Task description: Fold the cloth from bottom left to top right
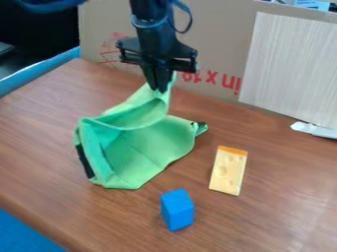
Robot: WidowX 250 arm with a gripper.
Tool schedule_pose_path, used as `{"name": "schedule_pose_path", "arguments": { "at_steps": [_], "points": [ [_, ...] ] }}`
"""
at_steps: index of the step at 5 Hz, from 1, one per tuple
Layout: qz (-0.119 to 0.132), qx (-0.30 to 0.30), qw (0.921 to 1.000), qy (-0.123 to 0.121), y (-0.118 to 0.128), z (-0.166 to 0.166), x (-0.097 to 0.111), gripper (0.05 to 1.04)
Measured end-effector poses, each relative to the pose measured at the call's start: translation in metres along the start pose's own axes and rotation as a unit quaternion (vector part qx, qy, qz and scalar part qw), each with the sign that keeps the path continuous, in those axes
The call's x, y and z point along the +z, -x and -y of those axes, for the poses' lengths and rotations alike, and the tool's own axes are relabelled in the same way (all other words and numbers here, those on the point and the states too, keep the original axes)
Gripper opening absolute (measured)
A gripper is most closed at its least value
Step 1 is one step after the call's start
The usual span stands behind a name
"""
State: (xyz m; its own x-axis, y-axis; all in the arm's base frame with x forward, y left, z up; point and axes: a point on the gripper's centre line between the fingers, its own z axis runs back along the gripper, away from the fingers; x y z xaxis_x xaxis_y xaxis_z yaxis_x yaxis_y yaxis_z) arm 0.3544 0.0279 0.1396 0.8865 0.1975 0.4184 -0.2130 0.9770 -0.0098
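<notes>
The gripper [160,88] hangs over the back of the table, shut on one corner of the green cloth [141,150]. From the fingertips the cloth slopes down toward the left, its held part lifted off the table and an open fold below it. The lower portion rests on the wood. A dark patch lies along its left edge, and a small dark tip shows at its right corner.
On the brown table [283,197], a blue block [177,209] stands in front of the cloth and a toy cheese wedge [228,170] lies to its right. Cardboard [220,37] and a pale panel [293,69] border the back; a white object [313,129] lies at the panel's foot.
</notes>
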Motion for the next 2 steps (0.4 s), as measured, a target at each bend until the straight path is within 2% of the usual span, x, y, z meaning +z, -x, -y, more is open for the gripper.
{"name": "schedule_pose_path", "arguments": {
  "at_steps": [2],
  "points": [
    [-0.013,-0.023,0.9996,0.006,0.002,0.032,-0.018,0.072]
  ]
}}
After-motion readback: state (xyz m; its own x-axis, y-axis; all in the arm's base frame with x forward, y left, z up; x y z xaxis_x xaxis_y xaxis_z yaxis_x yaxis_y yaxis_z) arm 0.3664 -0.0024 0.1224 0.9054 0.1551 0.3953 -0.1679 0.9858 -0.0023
